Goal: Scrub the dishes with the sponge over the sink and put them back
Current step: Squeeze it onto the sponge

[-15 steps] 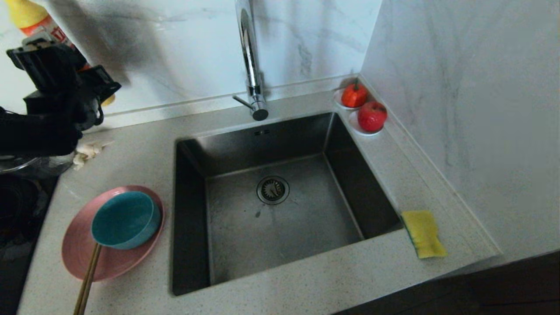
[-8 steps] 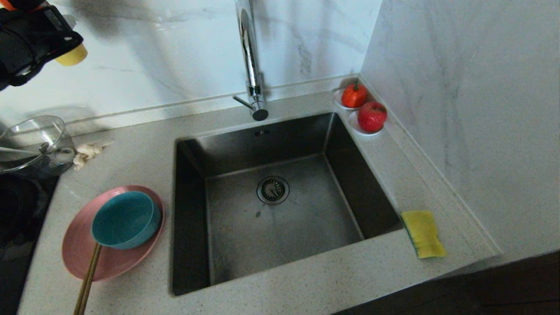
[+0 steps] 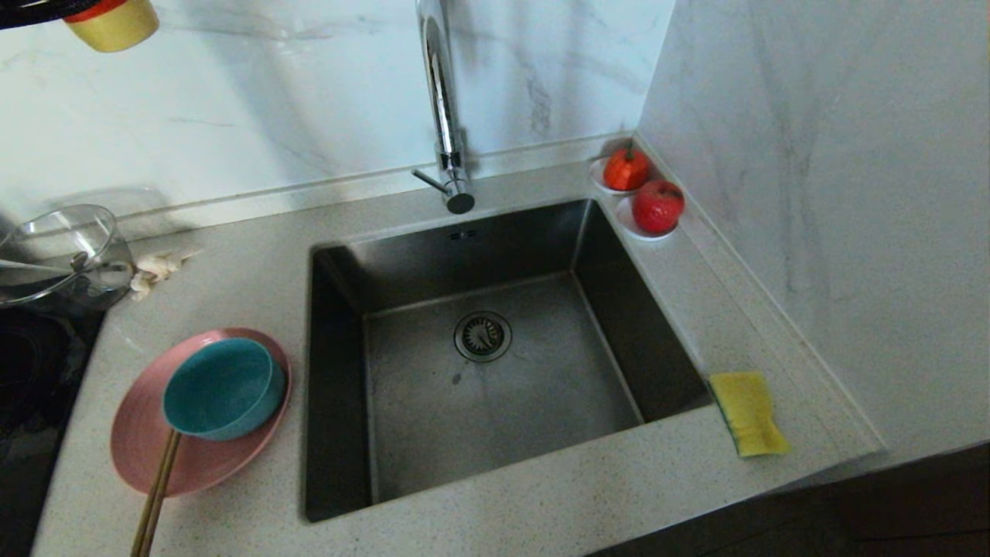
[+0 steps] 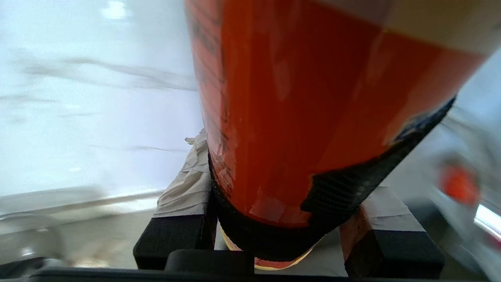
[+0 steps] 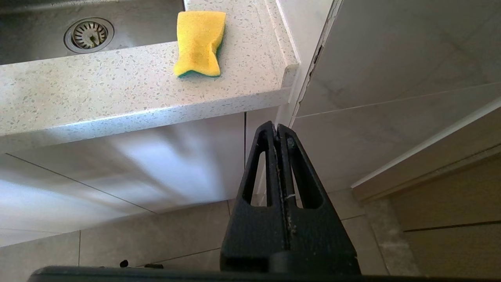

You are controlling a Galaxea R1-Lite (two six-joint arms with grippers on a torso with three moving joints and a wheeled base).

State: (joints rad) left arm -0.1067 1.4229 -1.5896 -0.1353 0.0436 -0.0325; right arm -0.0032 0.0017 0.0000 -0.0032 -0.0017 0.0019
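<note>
Yellow sponge (image 5: pixel 200 42) lies on the counter (image 5: pixel 117 90), well apart from the right gripper (image 5: pixel 277 131), fingers pressed together; left gripper (image 4: pixel 287 231) clamps an orange bottle (image 4: pixel 313 117).

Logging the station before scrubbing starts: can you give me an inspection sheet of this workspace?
Surface: speckled countertop around the steel sink; basin holds nothing but its drain strainer.
Job's things: teal bowl sits on the pink plate beside the sink; chopsticks lean on the plate. Sponge lies on the counter at the sink's other side.
Clutter: glass bowl, garlic, two red fruits on saucers.
Grippers: left gripper is closed on an orange-and-yellow bottle, raised at the back wall; right gripper is shut, parked below the counter edge.
Cables: nothing seen.
Surroundings: marble walls, chrome tap, dark cooktop.
</note>
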